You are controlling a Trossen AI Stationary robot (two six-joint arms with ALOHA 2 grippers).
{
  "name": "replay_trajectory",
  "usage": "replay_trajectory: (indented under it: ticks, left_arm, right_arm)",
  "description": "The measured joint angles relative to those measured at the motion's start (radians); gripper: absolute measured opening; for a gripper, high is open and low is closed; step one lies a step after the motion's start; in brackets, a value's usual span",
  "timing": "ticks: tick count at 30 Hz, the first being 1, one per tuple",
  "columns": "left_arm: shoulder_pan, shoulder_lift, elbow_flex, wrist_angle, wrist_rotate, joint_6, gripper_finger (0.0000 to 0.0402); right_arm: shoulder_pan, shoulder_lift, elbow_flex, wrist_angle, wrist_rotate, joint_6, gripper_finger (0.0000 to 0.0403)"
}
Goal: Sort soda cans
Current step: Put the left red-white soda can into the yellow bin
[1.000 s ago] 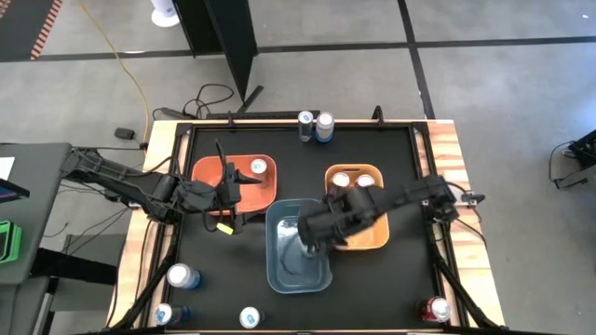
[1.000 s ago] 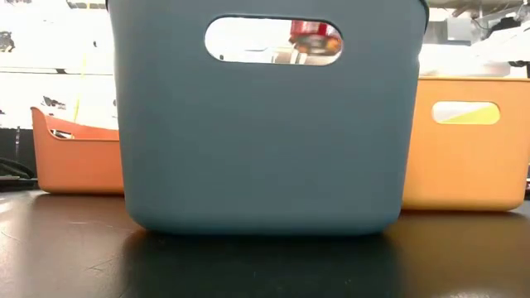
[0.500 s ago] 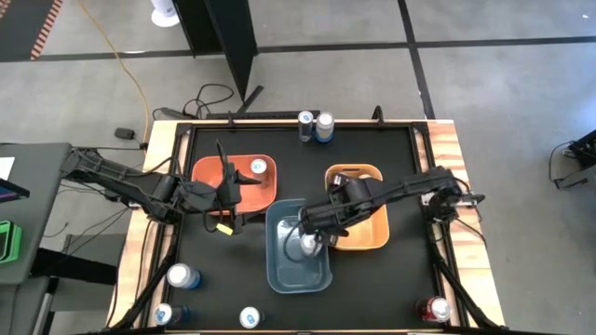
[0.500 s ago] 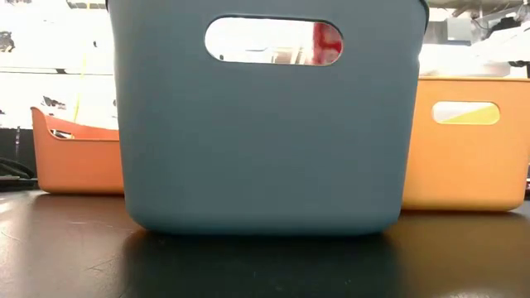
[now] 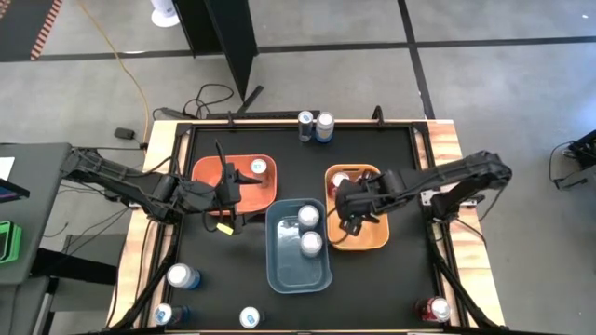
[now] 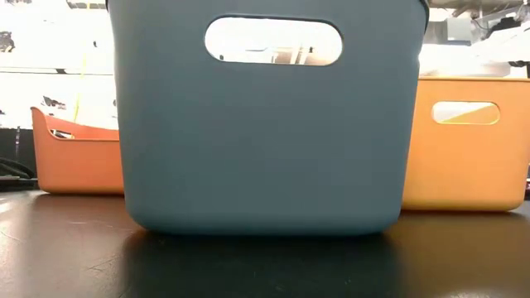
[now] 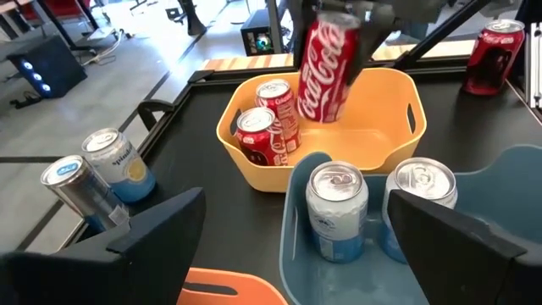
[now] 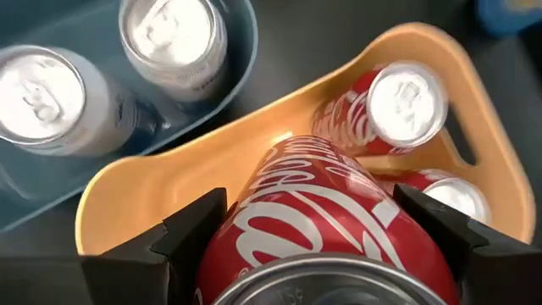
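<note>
Half done, roughly: found one can in the orange bin [image 5: 207,173] at left, two silver in the blue bin [image 5: 279,270], two red in the yellow bin [image 5: 371,240]; saw the right gripper [image 5: 352,207] clamped on a sixth red can [image 7: 330,63] above that yellow bin, the left gripper [image 5: 226,182] spread wide at the orange bin; counted six soda cans [image 5: 323,126] loose along the table [image 5: 391,279] edges.

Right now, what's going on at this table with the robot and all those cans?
The robot is sorting soda cans into bins. The right gripper holds a red can tilted above the yellow bin, where two red cans already stand. The blue bin holds two silver cans, and the orange bin one can. The left gripper waits over the orange bin. More cans stand loose around the table's edges.
</note>
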Motion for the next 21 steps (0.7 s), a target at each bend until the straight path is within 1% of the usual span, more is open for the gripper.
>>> replay_trajectory:
  ticks: [4,12,15,18,21]
  left_arm:
    - [0.000,0.000,0.000,0.000,0.000,0.000,0.0366]
    - [0.000,0.000,0.000,-0.002,-0.001,0.005,0.0366]
    - [0.000,0.000,0.000,-0.005,0.000,0.005,0.0366]
    - [0.000,0.000,0.000,-0.006,0.000,0.004,0.0366]
    - [0.000,0.000,0.000,-0.007,0.000,0.003,0.0366]
  right_arm:
    - [-0.046,0.022,-0.045,0.038,-0.050,-0.012,0.0299]
    - [-0.114,0.145,-0.058,0.125,-0.121,-0.041,0.0299]
    - [-0.136,0.194,-0.059,0.117,-0.127,-0.059,0.0299]
    - [-0.155,0.238,-0.059,0.187,-0.147,-0.089,0.0299]
    - [-0.172,0.280,-0.058,0.185,-0.155,-0.118,0.0299]
